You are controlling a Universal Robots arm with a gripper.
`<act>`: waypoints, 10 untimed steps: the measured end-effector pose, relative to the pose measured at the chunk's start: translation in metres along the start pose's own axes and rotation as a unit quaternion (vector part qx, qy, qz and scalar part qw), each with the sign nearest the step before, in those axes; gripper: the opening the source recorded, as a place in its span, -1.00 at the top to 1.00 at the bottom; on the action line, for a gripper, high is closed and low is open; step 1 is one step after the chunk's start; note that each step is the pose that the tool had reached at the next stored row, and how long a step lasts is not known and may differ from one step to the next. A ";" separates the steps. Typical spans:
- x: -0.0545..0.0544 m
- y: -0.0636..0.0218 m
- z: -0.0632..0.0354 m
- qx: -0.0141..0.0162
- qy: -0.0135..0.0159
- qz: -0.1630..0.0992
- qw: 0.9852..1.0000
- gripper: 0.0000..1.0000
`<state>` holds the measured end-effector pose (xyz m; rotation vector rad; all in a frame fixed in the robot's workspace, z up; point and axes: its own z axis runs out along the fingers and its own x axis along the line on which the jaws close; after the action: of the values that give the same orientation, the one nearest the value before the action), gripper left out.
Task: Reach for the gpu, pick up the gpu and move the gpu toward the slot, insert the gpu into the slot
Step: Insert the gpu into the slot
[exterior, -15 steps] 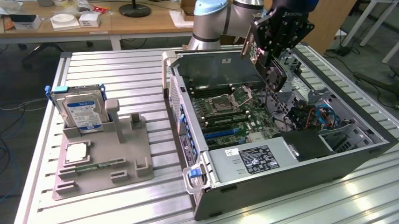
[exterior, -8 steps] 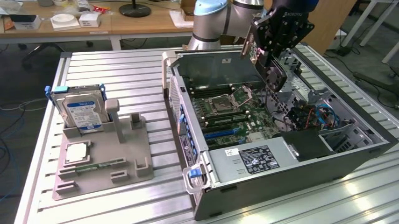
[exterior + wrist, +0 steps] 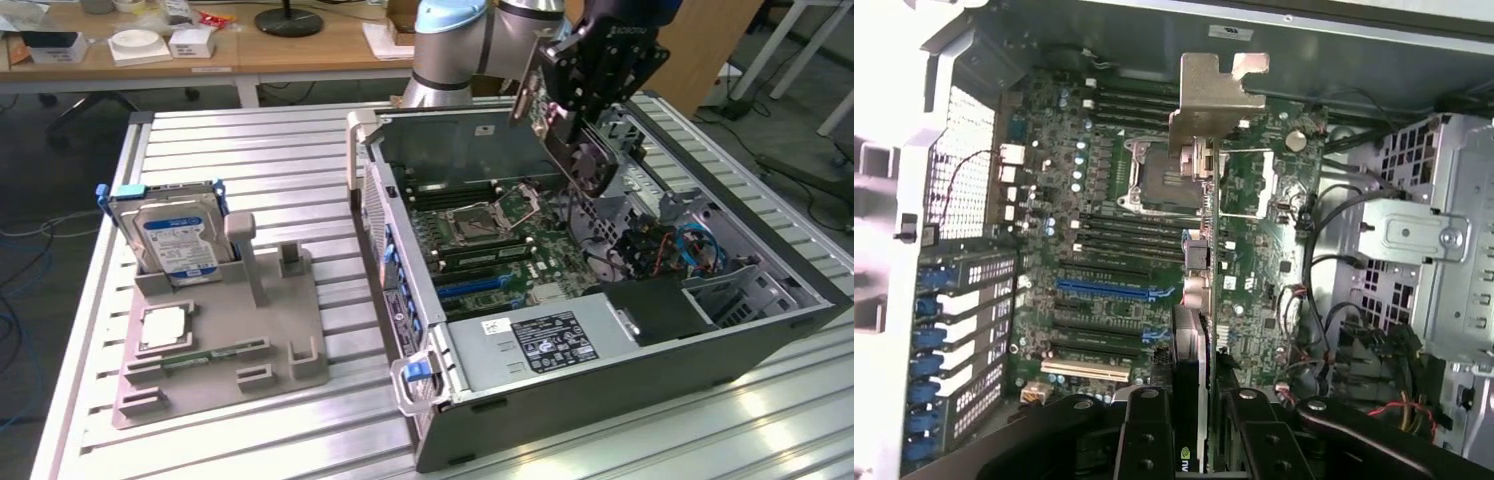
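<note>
My gripper (image 3: 582, 110) hangs over the open computer case (image 3: 400, 260), shut on the gpu (image 3: 591, 160), which is held upright and tilted above the motherboard. In the wrist view the gpu (image 3: 1197, 300) runs edge-on away from the gripper (image 3: 1199, 435), between the black fingers (image 3: 1144, 430). Its silver bracket (image 3: 1214, 90) sits at the far end. A blue slot (image 3: 1104, 290) lies on the motherboard beside the card's line, and it also shows in the exterior view as a blue slot (image 3: 467, 287) below the CPU socket (image 3: 487, 215).
A grey fixture tray (image 3: 214, 340) on the exterior view's left holds a blue-labelled hard drive (image 3: 174, 240). Inside the case are a power supply (image 3: 547, 340), a drive cage (image 3: 1424, 270) and loose cables (image 3: 681, 250). The case stands on a slatted metal table (image 3: 267, 160).
</note>
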<state>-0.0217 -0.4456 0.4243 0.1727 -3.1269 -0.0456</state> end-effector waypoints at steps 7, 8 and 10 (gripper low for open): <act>0.000 -0.0004 0.0001 0.000 0.001 -0.037 0.999 0.48; 0.000 -0.0005 0.0001 0.000 0.001 -0.044 0.999 0.48; 0.000 -0.0005 0.0000 0.000 0.002 -0.056 0.998 0.48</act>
<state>-0.0218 -0.4461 0.4243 0.3486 -3.1105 -0.0445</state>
